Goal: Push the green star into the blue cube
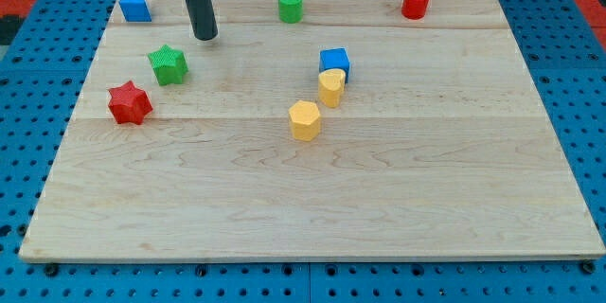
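Note:
The green star (169,64) lies on the wooden board at the view's left. The blue cube (334,61) sits near the board's middle, well to the right of the star, touching a yellow block (331,86) just below it. My tip (204,36) rests on the board just above and to the right of the green star, with a small gap between them.
A red star (130,103) lies below-left of the green star. A blue triangular block (135,6) is at the top left. A green cylinder (291,6) and a red cylinder (415,2) stand along the top. A yellow hexagon (304,120) lies below the yellow block.

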`<state>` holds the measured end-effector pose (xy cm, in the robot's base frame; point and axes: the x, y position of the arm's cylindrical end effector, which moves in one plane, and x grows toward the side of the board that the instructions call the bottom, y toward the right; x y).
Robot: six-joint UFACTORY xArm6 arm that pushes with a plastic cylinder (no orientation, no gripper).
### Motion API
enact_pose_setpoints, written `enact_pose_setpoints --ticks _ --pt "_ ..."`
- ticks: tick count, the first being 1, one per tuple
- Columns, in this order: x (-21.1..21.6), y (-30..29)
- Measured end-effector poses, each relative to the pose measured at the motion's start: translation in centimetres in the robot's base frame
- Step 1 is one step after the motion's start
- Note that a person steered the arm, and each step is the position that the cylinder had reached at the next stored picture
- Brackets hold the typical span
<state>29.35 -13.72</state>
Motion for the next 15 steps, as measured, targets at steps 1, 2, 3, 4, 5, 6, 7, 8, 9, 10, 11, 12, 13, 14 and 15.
enact_pose_setpoints --ticks 1,2,3,4,5,6,7,8,9,10,11,12,13,14,15 --pt "-0.4 0.0" --pt "-0.4 -1.7" --pt "-0.4 -6.7" --pt "0.6 -9.0" --pt "2.7 -12.5" --pt "4.7 -12.7" --pt "6.3 -8.7" --pt "7.9 -6.6" --pt "6.5 -4.0" --pt "6.5 4.6" --pt "4.6 4.8" --pt "5.4 7.1" --pt "5.8 12.7" --pt "5.8 19.4" --pt "7.5 23.0"
